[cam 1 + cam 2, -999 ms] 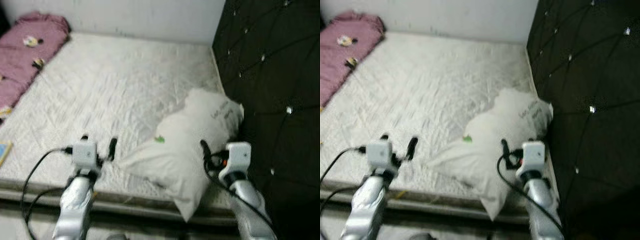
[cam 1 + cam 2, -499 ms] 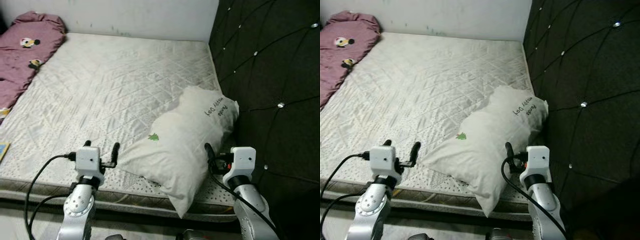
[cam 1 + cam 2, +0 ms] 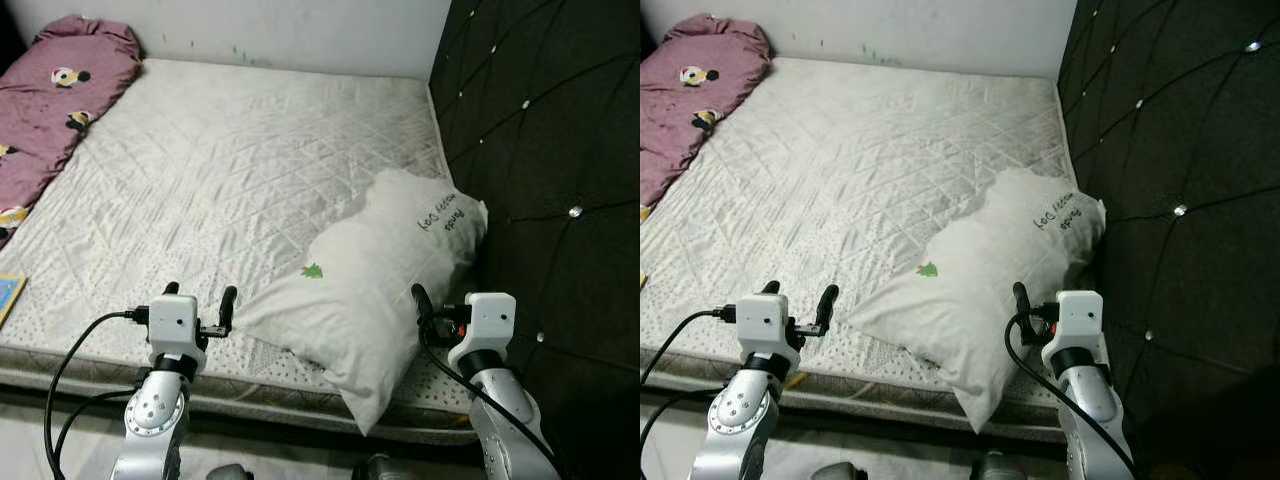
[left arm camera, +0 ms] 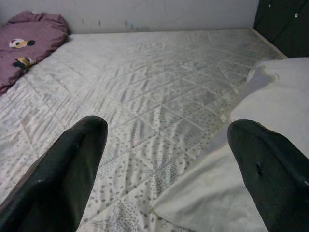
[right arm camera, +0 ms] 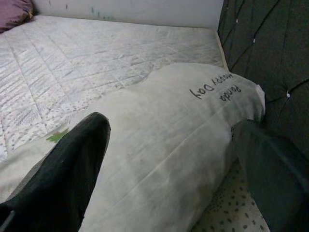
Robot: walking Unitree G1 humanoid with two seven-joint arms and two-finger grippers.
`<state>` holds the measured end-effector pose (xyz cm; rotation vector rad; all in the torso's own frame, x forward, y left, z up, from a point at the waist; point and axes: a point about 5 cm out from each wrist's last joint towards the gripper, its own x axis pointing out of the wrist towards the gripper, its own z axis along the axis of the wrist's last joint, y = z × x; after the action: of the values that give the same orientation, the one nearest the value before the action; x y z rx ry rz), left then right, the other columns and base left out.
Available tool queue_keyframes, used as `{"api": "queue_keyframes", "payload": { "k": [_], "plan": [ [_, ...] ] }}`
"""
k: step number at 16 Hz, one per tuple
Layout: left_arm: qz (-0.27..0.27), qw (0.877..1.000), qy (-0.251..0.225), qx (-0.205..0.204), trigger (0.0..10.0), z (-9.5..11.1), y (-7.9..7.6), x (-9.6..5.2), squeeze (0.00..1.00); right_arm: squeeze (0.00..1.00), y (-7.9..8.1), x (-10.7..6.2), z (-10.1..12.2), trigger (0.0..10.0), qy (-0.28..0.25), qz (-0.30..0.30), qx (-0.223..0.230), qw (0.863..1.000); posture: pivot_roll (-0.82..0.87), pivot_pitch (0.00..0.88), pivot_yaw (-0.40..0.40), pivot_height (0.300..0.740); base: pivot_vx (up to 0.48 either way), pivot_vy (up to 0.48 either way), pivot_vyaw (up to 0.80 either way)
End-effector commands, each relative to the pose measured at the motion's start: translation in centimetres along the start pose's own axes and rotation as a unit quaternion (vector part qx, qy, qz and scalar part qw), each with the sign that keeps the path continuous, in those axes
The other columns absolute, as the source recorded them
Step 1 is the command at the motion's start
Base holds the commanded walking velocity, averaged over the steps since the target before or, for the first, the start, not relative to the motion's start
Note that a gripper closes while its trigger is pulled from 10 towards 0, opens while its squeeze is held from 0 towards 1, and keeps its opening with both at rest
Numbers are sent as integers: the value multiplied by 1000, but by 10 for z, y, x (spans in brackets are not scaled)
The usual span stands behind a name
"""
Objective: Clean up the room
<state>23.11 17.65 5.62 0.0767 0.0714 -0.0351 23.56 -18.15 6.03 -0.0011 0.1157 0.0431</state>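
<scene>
The view has swung slightly since half a second ago, so a little more of the mattress [image 3: 230, 170] shows at left, while the one white pillow [image 3: 370, 290] lies as before, at the near right against the black tufted headboard [image 3: 560, 150]. Two grippers hover over the near edge: the left gripper [image 3: 198, 296] just left of the pillow's corner, fingers spread wide and empty; the right gripper [image 5: 169, 159] likewise wide and empty, over the pillow's near end. One pink blanket [image 3: 55, 95] lies far left, and one book corner [image 3: 8, 296] at the left edge.

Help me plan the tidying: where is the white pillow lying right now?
In the left eye view the white pillow lies on the mattress at the robot's right, against the dark tufted headboard, one corner overhanging the near edge.
</scene>
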Motion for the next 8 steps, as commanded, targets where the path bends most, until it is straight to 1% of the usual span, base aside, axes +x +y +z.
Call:
{"api": "queue_keyframes", "payload": {
  "k": [1,3,8],
  "plan": [
    [3,1000,0,5,10000,1,1,0,0,0,-2,-1,3,10000,-7,-4,0,1000,-2,60,-4,653,0,0,0],
    [5,1000,-1,5,10000,1,1,0,0,0,-2,-1,2,10000,-5,-2,-1,1000,-2,60,-7,629,0,0,0],
    [10,1000,2,6,10000,1,1,0,0,0,0,1,3,10000,-6,4,-3,1000,6,61,-13,629,0,0,0]
  ]
}}
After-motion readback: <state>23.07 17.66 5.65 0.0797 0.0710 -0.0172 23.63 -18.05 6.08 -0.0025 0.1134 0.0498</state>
